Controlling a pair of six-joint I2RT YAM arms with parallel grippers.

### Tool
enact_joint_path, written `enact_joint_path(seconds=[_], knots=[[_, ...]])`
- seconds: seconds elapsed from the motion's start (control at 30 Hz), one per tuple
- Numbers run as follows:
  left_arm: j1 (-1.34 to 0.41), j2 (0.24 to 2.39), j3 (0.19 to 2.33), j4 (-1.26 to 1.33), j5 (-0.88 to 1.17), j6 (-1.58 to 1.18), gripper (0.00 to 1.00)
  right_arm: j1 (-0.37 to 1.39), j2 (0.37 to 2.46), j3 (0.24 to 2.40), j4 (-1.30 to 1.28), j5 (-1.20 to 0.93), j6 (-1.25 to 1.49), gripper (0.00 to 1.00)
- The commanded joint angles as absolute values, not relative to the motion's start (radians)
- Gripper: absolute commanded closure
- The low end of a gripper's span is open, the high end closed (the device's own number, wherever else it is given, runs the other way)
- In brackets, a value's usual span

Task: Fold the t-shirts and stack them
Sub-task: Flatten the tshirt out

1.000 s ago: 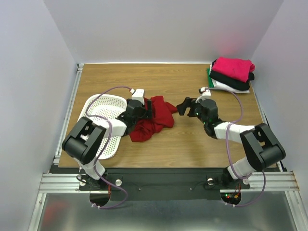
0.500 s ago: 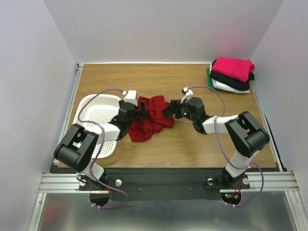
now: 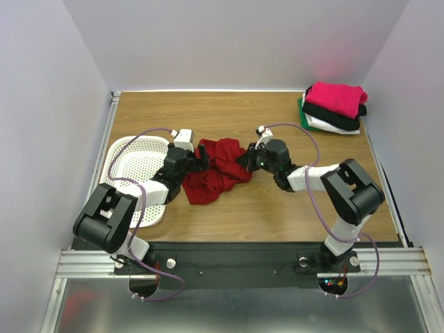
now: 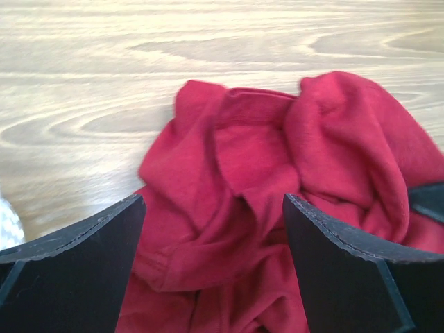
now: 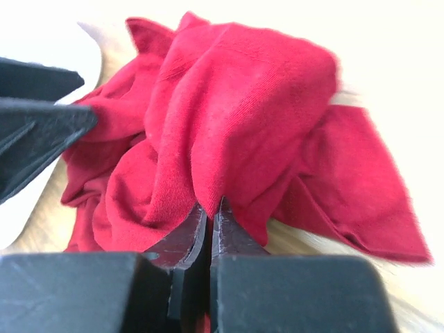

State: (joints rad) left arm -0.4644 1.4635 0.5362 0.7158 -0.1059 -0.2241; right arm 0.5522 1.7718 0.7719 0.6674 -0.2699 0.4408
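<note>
plain crumpled dark red t-shirt (image 3: 218, 171)

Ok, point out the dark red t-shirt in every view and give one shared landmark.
Top external: dark red t-shirt crumpled mid-table, between both arms.
Left wrist: dark red t-shirt fills lower centre and right, framed by the open left claw.
Right wrist: dark red t-shirt fills the centre, a fold pinched in the shut right claw.
Shared landmark: the wooden tabletop.

Dark red loose t-shirt (image 3: 215, 177); stacked t-shirts (image 3: 334, 105) pink, black, white, green; white basket (image 3: 135, 163); wood-grain table (image 3: 277, 208).
</note>
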Motion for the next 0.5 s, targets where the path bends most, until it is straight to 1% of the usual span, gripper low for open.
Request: enact_joint_path(seconds=[0.0, 0.07, 0.17, 0.23, 0.27, 0.3, 0.37, 0.4, 0.43, 0.47], knots=[[-0.477, 1.488, 0.548, 0.813, -0.025, -0.204, 0.08, 0.558, 1.635, 0.767, 0.631, -0.083, 0.378, 1.00], [-0.480, 1.511, 0.558, 0.837, 0.027, -0.202, 0.08, 0.558, 1.585, 0.752, 0.594, -0.007, 0.361, 1.00], [-0.480, 1.583, 0.603, 0.865, 0.063, -0.201, 0.11, 0.558, 1.549, 0.733, 0.575, 0.044, 0.347, 1.00], [-0.480, 1.627, 0.626, 0.867, 0.089, -0.202, 0.18, 0.558, 1.534, 0.733, 0.566, 0.055, 0.341, 1.00], [-0.482, 1.638, 0.638, 0.870, 0.101, -0.207, 0.24, 0.558, 1.531, 0.735, 0.555, 0.066, 0.339, 1.00], [-0.480, 1.646, 0.641, 0.883, 0.100, -0.209, 0.37, 0.558, 1.528, 0.735, 0.551, 0.078, 0.337, 1.00], [-0.482, 1.644, 0.649, 0.885, 0.083, -0.210, 0.50, 0.558, 1.523, 0.738, 0.526, 0.139, 0.328, 1.00], [-0.480, 1.637, 0.652, 0.881, 0.059, -0.209, 0.67, 0.558, 1.513, 0.747, 0.516, 0.167, 0.324, 1.00], [-0.479, 1.615, 0.658, 0.873, 0.046, -0.207, 0.79, 0.557, 1.505, 0.752, 0.493, 0.223, 0.312, 1.00], [-0.480, 1.602, 0.672, 0.861, 0.025, -0.201, 1.00, 0.558, 1.496, 0.758, 0.480, 0.251, 0.304, 1.00]])
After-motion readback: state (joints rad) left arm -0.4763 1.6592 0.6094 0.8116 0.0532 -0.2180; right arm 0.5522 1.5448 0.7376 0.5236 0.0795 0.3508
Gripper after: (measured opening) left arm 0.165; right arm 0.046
